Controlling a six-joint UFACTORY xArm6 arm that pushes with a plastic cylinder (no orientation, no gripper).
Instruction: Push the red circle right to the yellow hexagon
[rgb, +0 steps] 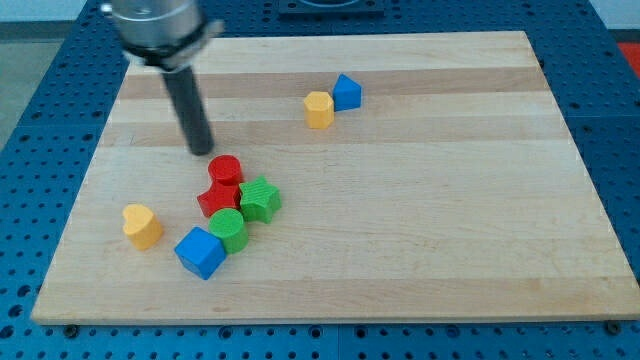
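Left of centre, my tip (203, 150) holds nothing, just above-left of red circle (225, 169); yellow hexagon (319, 109) well apart upper right; rod's top cut off

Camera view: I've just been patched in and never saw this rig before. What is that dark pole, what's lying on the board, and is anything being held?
The dark pole is a rod on a robot arm; it has no gripper, so nothing is held. My tip slides along the wooden board and pushes blocks. There is one camera, mounting unknown. My tip sits just up-left of the red circle, which tops a cluster: a second red block, a green star-like block, a green round block and a blue cube. A yellow heart-like block lies at the view's left. The yellow hexagon touches a blue block near the top.
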